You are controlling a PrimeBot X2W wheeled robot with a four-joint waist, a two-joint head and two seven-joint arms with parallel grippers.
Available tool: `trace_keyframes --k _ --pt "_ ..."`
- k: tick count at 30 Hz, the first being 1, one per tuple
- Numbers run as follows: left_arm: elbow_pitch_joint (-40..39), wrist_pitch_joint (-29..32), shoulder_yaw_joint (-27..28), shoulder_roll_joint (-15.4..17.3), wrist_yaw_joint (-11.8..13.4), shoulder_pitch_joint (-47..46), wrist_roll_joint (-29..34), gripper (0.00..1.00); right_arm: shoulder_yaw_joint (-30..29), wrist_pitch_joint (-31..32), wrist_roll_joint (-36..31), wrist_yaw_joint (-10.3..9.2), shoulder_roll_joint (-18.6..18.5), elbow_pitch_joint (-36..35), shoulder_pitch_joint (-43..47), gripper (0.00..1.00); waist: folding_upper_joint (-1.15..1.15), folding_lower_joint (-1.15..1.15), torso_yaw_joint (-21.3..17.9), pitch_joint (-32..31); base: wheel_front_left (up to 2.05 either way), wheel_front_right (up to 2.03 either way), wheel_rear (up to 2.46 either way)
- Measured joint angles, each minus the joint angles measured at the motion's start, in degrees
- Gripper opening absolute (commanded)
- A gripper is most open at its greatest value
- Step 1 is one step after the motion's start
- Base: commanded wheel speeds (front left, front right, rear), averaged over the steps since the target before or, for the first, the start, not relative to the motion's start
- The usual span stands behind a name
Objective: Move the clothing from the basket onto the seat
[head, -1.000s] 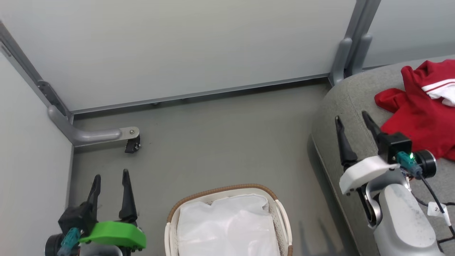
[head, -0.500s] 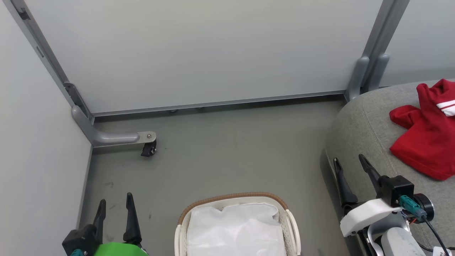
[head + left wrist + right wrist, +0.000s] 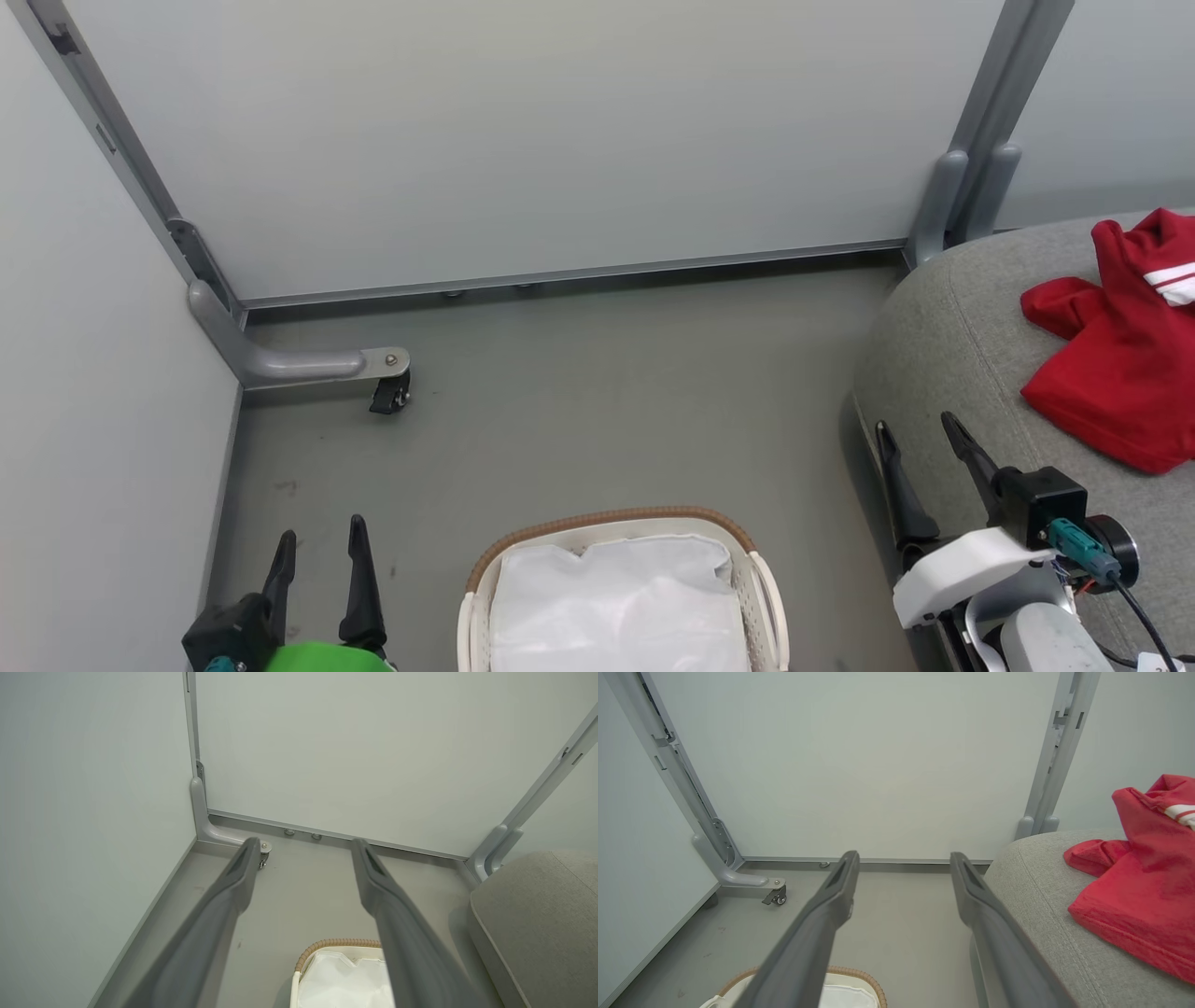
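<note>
The red clothing (image 3: 1120, 364) (image 3: 1143, 891) with a white striped trim lies spread on the grey seat (image 3: 943, 355) (image 3: 1036, 886) (image 3: 537, 914) at the right. The basket (image 3: 616, 523) (image 3: 336, 943) (image 3: 859, 977) stands on the floor at bottom centre, showing just its white liner (image 3: 616, 607). My left gripper (image 3: 320, 546) (image 3: 303, 847) is open and empty, low at the left of the basket. My right gripper (image 3: 918, 431) (image 3: 903, 858) is open and empty, over the seat's left edge, to the left of the clothing.
Pale partition walls close off the back and left. A grey bracket foot with a small caster (image 3: 387, 397) sits in the left corner of the grey floor (image 3: 607, 401). A grey post (image 3: 971, 187) rises behind the seat.
The head view has tilted, shifting the whole picture down and right. Both grippers sit lower in it, still open. The clothing stays put on the seat.
</note>
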Motion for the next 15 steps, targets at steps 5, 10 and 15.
trace_keyframes --k 5,10,15 --pt "0.43 0.01 -0.14 -0.02 -0.81 0.04 -0.4 0.0 0.23 0.01 0.33 0.0 0.13 0.66 0.25 0.0 0.0 0.0 -0.21 -0.31 0.0 0.0 0.0" --pt "2.59 0.26 -0.35 -0.18 -0.81 0.46 -1.08 0.0 0.15 0.51 0.96 0.0 0.56 2.9 1.95 0.0 0.0 0.0 -0.24 -0.31 0.0 0.0 0.0" --pt "2.68 1.86 0.36 -0.19 -1.09 0.44 -5.72 0.0 -0.49 2.01 6.39 0.0 0.57 2.98 2.0 0.0 0.0 0.0 -0.37 -0.27 0.0 0.0 0.0"
